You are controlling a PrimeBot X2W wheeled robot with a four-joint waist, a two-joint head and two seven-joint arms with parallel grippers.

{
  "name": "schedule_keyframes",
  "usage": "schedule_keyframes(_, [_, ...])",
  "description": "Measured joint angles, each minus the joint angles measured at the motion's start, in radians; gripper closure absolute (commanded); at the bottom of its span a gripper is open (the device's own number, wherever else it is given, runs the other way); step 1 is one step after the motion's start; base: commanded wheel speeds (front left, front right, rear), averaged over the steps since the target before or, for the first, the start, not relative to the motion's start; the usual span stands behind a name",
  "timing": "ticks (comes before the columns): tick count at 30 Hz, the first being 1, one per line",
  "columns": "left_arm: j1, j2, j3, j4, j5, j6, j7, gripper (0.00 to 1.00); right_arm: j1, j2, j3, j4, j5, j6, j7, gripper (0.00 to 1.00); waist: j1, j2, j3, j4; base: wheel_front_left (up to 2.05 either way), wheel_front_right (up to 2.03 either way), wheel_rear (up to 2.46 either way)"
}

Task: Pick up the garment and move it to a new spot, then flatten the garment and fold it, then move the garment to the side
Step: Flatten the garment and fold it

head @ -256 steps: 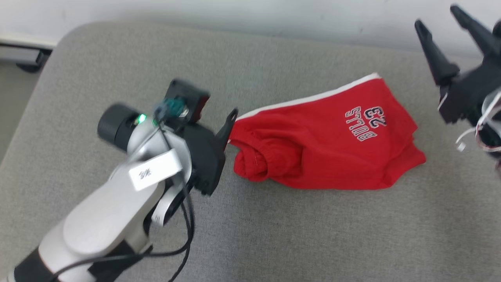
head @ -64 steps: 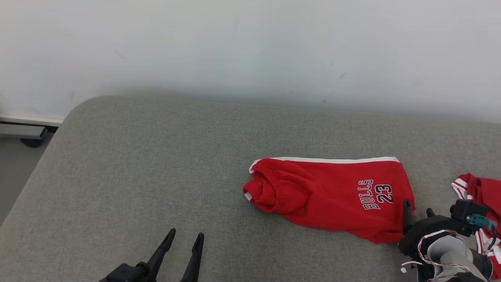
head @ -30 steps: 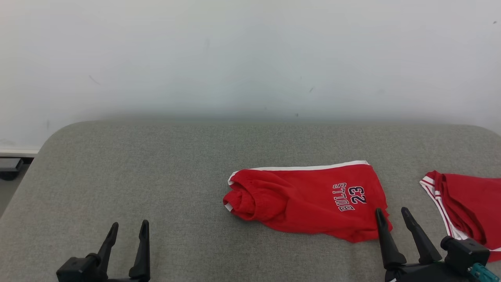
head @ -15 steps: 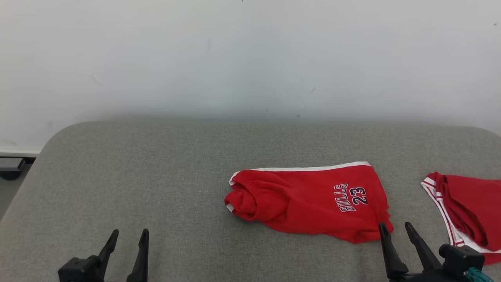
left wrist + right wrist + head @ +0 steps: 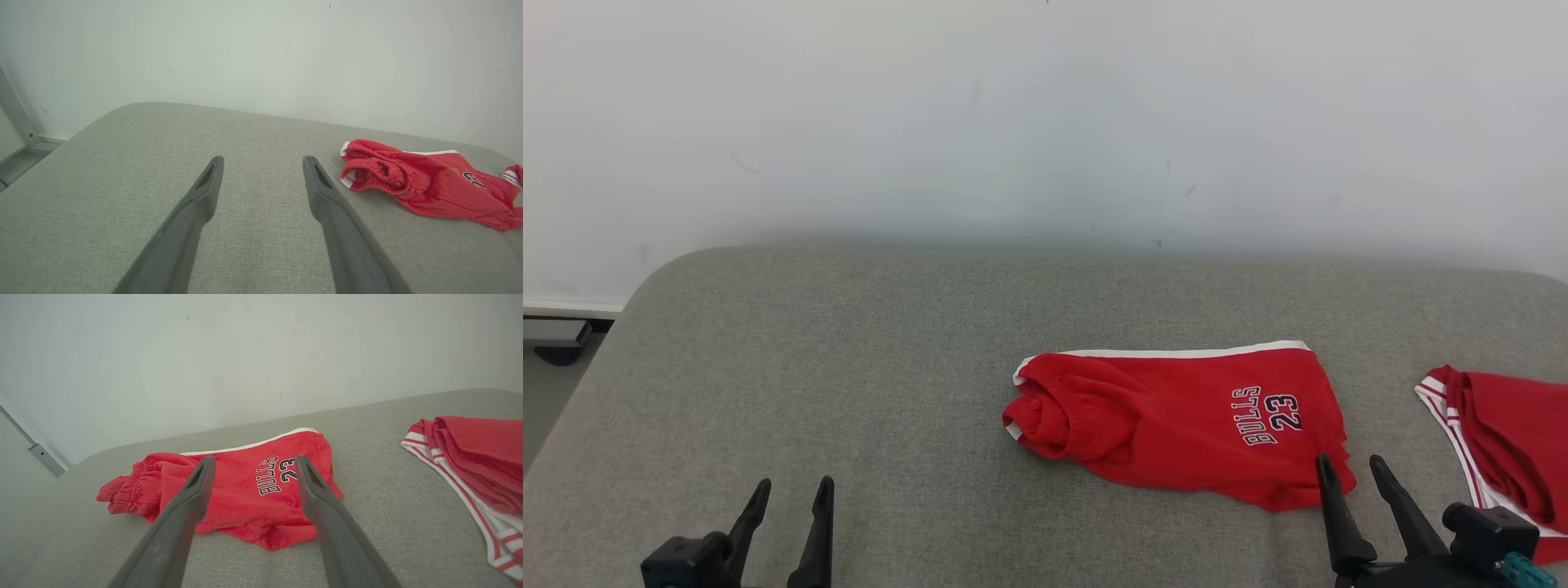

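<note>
Head view shows the right gripper (image 5: 1349, 464) now drawn back off the red shorts (image 5: 1176, 425), resting like the left gripper (image 5: 794, 486) at the grey cushion's (image 5: 849, 367) near edge. Both have their fingers spread and empty. The shorts lie rumpled right of the cushion's middle, so the work is probably not finished. Right wrist view shows more of the second red garment (image 5: 470, 457) and its striped trim at the right edge.

I count two red garments: printed shorts (image 5: 1176, 425) mid-frame and a striped garment (image 5: 1507, 433) at the right edge. Left gripper (image 5: 794, 483) and right gripper (image 5: 1349, 461) make two, with two fingers (image 5: 818, 523) each. One grey pad (image 5: 849, 367).
</note>
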Motion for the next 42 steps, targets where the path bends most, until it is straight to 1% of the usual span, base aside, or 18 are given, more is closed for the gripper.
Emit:
schedule_keyframes(4, [0.001,-0.002,0.000,-0.002,-0.015,0.004,0.000,0.00,0.000,0.000,-0.011,-0.003,0.002,0.000,0.025,0.00,0.0000,0.0000,-0.001,0.008,0.00,0.00,0.00])
schedule_keyframes(9, [0.002,-0.005,-0.004,-0.005,-0.020,0.003,-0.001,0.00,-0.022,0.001,-0.050,0.000,-0.029,0.000,0.180,0.00,0.0000,0.0000,-0.007,0.020,0.00,0.00,0.00])
schedule_keyframes(12, [0.002,-0.006,-0.008,-0.007,-0.025,0.004,-0.001,0.00,-0.069,0.000,-0.093,-0.014,-0.069,0.000,0.314,0.00,0.0000,0.0000,-0.009,0.022,0.00,0.00,0.00])
schedule_keyframes(16, [0.003,-0.007,-0.016,-0.009,-0.025,0.003,0.003,0.00,-0.132,0.001,-0.141,-0.034,-0.141,0.000,0.557,0.00,0.0000,0.0000,-0.009,0.026,0.00,0.00,0.00])
schedule_keyframes(19, [0.003,-0.007,-0.023,-0.013,-0.025,0.002,0.005,0.00,-0.199,-0.001,-0.193,-0.051,-0.169,0.000,0.702,0.00,0.0000,0.0000,-0.005,0.032,0.00,0.00,0.00])
schedule_keyframes(23, [0.000,-0.007,-0.035,-0.015,-0.024,-0.005,0.008,0.00,-0.276,0.000,-0.228,-0.040,-0.215,0.000,0.853,0.00,0.0000,0.0001,0.005,0.044,0.00,0.00,0.00])
schedule_keyframes(26, [-0.002,-0.010,-0.040,-0.015,-0.025,-0.006,0.015,0.00,-0.330,0.001,-0.270,0.007,-0.269,0.000,0.940,0.00,0.0000,0.0000,0.015,0.056,0.00,0.00,0.00])
schedule_keyframes(29, [-0.013,-0.011,-0.049,-0.016,-0.025,-0.010,0.016,0.00,-0.379,0.000,-0.334,0.059,-0.328,0.000,0.970,0.00,0.0000,0.0001,0.025,0.072,0.00,0.00,0.00])
schedule_keyframes(31, [-0.022,-0.011,-0.055,-0.016,-0.023,-0.013,0.020,0.00,-0.412,0.000,-0.376,0.102,-0.339,0.000,0.978,0.00,0.0000,0.0001,0.032,0.086,0.00,0.00,0.00])
schedule_keyframes(34, [-0.029,-0.012,-0.062,-0.016,-0.021,-0.015,0.022,0.00,-0.439,-0.004,-0.435,0.152,-0.398,0.000,0.957,0.00,0.0000,0.0000,0.043,0.111,0.00,0.00,0.00])
schedule_keyframes(42, [-0.056,-0.010,-0.066,-0.012,-0.020,-0.023,0.015,0.00,-0.516,-0.004,-0.530,0.299,-0.442,0.000,0.887,0.00,0.0000,0.0001,0.097,0.165,0.00,0.00,0.00])
